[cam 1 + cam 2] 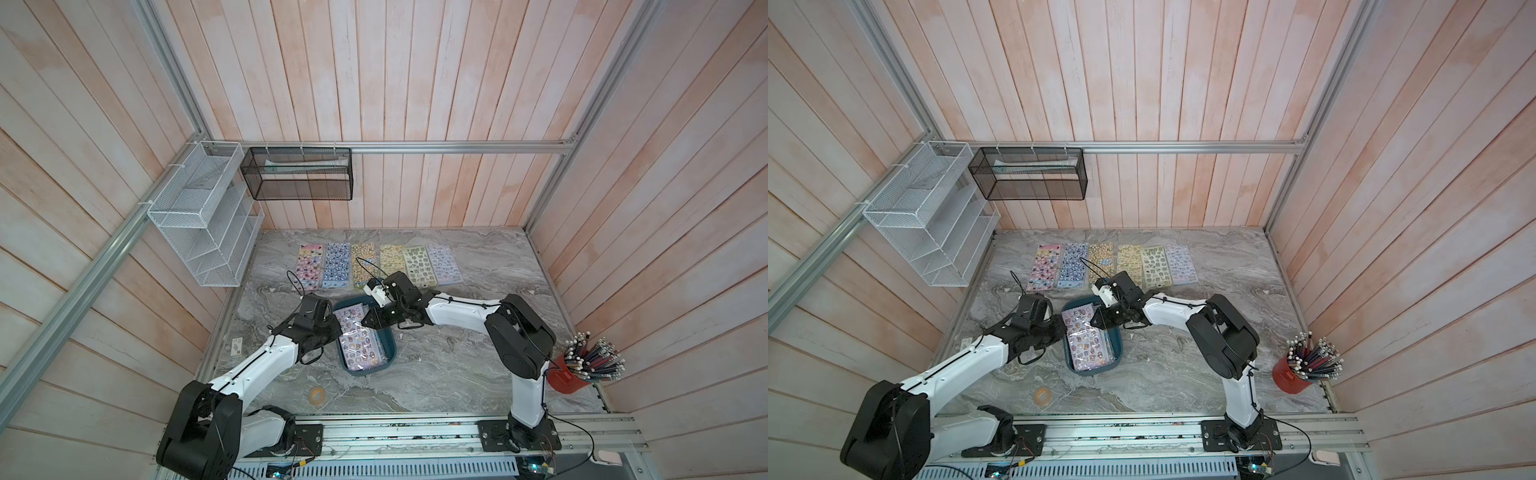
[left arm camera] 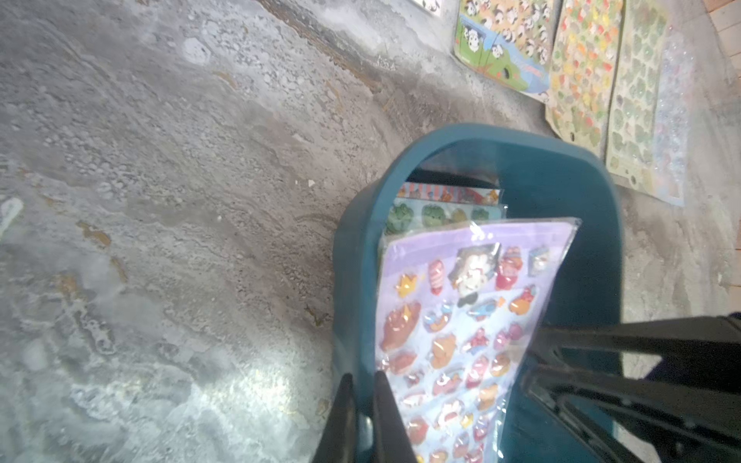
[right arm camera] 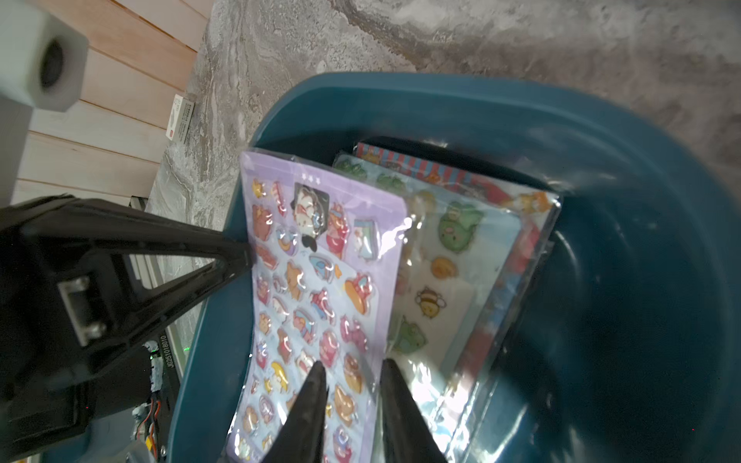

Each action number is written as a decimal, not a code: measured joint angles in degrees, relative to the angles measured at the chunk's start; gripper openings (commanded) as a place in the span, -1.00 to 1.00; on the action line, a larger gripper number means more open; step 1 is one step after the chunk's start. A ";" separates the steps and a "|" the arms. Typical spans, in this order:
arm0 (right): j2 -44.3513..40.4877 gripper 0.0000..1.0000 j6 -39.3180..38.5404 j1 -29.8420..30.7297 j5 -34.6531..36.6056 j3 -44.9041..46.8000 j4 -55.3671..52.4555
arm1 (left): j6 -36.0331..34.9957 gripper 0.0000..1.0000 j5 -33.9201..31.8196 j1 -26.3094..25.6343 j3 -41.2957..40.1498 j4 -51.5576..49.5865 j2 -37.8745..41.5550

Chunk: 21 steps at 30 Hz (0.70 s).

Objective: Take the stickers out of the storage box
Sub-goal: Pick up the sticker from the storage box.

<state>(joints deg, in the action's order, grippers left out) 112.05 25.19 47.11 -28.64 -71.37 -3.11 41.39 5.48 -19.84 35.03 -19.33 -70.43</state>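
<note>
The dark teal storage box (image 1: 390,358) (image 1: 1118,354) sits mid-table with a stack of stickers inside. The top lilac sheet (image 1: 359,336) (image 3: 320,260) (image 2: 461,312) lies tilted, one long edge raised. Under it show a green frog sheet (image 3: 453,256) and a red-striped one (image 3: 441,172). My left gripper (image 2: 363,379) (image 1: 338,330) is shut on the box's left wall. My right gripper (image 3: 353,364) (image 1: 365,322) reaches into the box; its fingers straddle the lilac sheet's raised edge with a narrow gap still between them. Several more stickers (image 1: 374,266) (image 1: 1113,266) lie in a row at the back.
A white wire rack (image 1: 203,220) and a black mesh basket (image 1: 297,174) hang on the back-left walls. A red cup of pencils (image 1: 582,370) stands at the right edge. A tape roll (image 1: 318,395) lies near the front, and a small card (image 1: 236,347) lies at the left.
</note>
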 measured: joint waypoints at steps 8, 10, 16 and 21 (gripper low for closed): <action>-0.44 -0.90 0.74 -0.59 -1.55 1.27 1.92 | -0.02 -1.00 -0.17 0.00 0.04 -0.04 0.00; -0.92 -0.95 1.22 -0.81 -2.19 1.79 2.58 | -0.02 -1.00 -0.20 0.00 0.07 -0.13 -0.02; -3.63 -1.00 2.12 -1.46 -4.68 3.43 4.74 | -0.15 -1.00 -0.35 0.00 0.22 -0.39 -0.02; -6.56 -1.00 2.34 -1.95 -6.01 3.96 5.33 | -0.17 -1.00 -0.63 -0.07 0.31 -0.70 0.00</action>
<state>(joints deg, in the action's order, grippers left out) 105.49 27.53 45.17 -34.65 -67.42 2.22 41.21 4.84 -19.90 35.33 -20.03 -70.43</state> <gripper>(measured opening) 0.040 0.099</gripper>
